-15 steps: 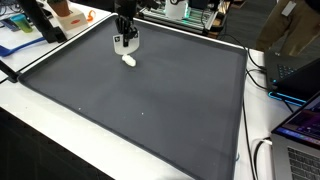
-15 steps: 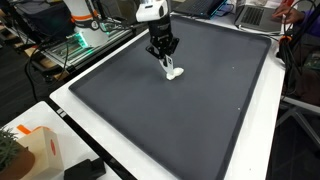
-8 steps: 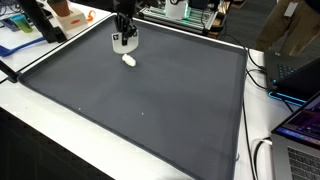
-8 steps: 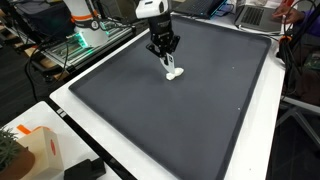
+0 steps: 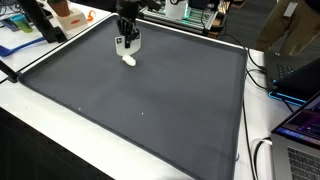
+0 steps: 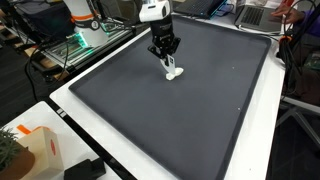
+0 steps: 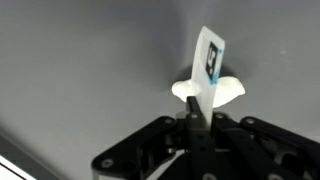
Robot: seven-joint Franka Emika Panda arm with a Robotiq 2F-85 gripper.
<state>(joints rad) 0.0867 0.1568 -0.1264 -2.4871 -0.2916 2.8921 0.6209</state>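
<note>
As the wrist view shows me, my claw (image 7: 191, 120) pinches a thin white tab (image 7: 207, 65), long axis running toward twelve o'clock, base on the worktop (image 7: 80, 60).

White obj (image 7: 228, 92), white tag (image 7: 207, 62), lt-blue mark; mat (image 5: 150, 100) dk grey, table (image 5: 60, 110) white; jaws black.

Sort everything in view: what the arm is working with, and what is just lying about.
In hand:
- gripper, shut on a thin upright white tab

Lying about:
- small white object
- dark mat underneath
- orange-and-white box
- laptop beside the mat
</note>
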